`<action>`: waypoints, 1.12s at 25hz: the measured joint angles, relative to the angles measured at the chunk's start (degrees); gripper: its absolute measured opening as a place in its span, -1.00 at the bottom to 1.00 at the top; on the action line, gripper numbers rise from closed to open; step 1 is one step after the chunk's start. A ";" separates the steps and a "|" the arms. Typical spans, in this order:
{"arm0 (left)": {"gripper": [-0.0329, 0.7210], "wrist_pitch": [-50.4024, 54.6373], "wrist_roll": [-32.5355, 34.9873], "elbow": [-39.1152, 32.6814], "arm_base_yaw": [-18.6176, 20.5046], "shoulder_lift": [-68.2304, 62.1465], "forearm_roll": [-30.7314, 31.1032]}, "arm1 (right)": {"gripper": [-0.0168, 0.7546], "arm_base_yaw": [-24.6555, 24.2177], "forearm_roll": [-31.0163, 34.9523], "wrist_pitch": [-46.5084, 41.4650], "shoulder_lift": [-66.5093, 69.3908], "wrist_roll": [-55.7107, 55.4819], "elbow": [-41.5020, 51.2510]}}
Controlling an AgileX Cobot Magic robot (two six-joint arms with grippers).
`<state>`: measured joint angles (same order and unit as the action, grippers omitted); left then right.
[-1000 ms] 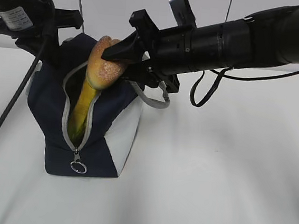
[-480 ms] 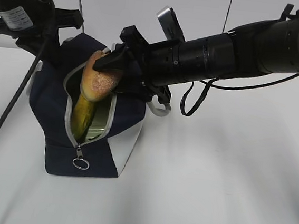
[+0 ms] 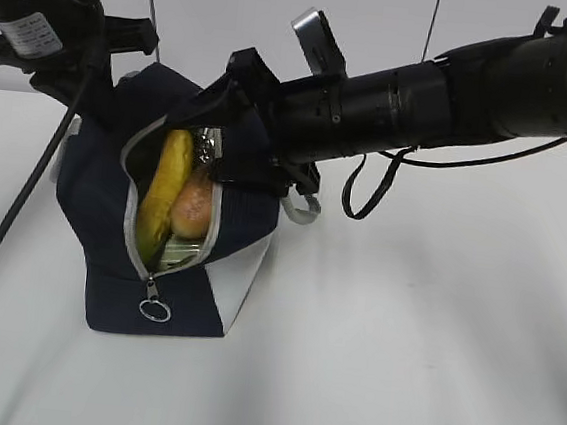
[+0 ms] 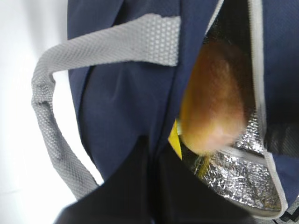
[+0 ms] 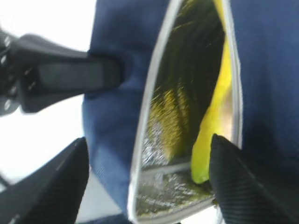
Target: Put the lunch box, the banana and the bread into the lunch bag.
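In the exterior view, the large navy-blue fabric lunch bag is standing with its grey zipper mouth gaping. The curved yellow banana and the golden-brown oval bread roll are lying side by side inside it, long axes running along the slot, with a sliver of the sage-green lunch box lid showing beneath. The right gripper is hovering just above the far end of the opening, nearer the bread than the left arm.

In the left wrist view, the left gripper is pinching the navy fabric edge, fingers shut on it, the roll just beyond.

In the right wrist view, the right gripper's black fingers are spreading wide, empty, straddling the mouth, so a straight lift looks clear.
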<state>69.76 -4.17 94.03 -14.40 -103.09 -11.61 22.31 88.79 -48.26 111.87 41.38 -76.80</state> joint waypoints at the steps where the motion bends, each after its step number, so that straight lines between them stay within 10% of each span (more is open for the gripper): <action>1: -0.92 0.00 0.00 0.00 0.00 0.00 0.00 | 0.60 -0.22 0.00 -1.20 0.00 0.67 -0.28; 19: -0.92 0.11 0.00 0.00 0.00 0.00 0.00 | 0.52 -5.33 -2.57 -18.58 0.00 3.27 -10.10; 28: -0.92 0.11 0.00 0.00 0.00 0.00 0.00 | 0.39 -9.50 -14.31 -18.10 0.00 0.88 -14.80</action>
<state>69.87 -4.17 94.03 -14.40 -103.09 -11.61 12.82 74.48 -66.36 111.87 42.26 -91.61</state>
